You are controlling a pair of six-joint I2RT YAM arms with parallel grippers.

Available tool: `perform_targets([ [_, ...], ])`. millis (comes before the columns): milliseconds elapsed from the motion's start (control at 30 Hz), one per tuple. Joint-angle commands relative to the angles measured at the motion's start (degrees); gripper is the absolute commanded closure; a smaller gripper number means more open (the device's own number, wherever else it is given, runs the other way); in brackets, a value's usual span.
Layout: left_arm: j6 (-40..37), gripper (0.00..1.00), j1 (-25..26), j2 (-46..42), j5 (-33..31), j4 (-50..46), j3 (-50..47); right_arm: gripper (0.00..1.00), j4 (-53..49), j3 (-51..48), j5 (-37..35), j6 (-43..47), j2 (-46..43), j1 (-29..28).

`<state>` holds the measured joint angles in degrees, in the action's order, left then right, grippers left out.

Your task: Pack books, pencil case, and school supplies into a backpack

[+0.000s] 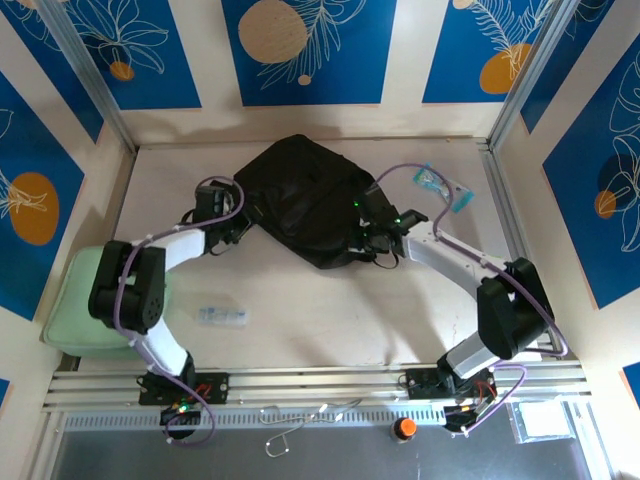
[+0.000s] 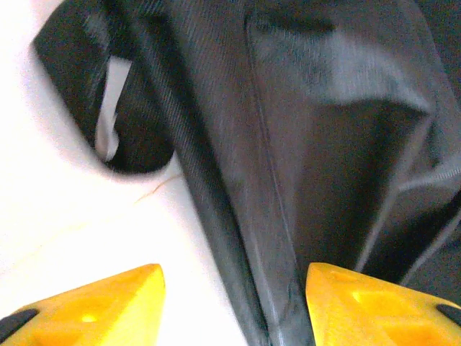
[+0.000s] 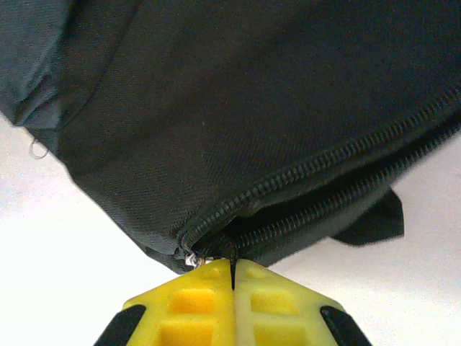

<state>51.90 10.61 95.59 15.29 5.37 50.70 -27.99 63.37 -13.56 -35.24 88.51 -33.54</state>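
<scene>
Right gripper [image 3: 232,268] is pinched shut on the zipper pull [image 3: 192,258] of the backpack [image 1: 300,205], which lies mid-table at the far side — unzipping looks to be the step in hand. Left gripper [image 2: 234,288] stands parted over the backpack's left edge, holding nothing — it probably needs to pin the fabric while the right draws the pull along.

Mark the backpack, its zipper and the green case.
backpack [image 1: 300,200]: top view, middle of its black fabric.
zipper [image 3: 317,167]: right wrist view, upper row of teeth.
green case [image 1: 68,300]: top view, its bare left part.

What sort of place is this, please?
Probably a purpose-built robot booth: the left arm and right arm are bolted to an aluminium rail at a white table, enclosed by blue leaf-print wall panels.
</scene>
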Motion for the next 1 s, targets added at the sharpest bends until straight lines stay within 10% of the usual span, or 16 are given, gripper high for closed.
perform_targets([
  [0, -1.18, 0.42, -0.49, -5.99, -2.64, -2.85, -3.26, 1.0, 1.44, 4.82, 3.92, 3.78, 3.26, -2.14],
  [567, 20.64, 0.32, 4.16, -16.83, 6.55, 12.51, -18.47, 1.0, 4.2, 16.18, 12.13, 3.57, 15.37, -11.91],
  [967, 26.88, 0.54, 7.42, -5.79, 5.91, 23.97, -17.43, 1.0, 6.19, 10.55, 13.5, 0.52, 12.71, -13.61],
])
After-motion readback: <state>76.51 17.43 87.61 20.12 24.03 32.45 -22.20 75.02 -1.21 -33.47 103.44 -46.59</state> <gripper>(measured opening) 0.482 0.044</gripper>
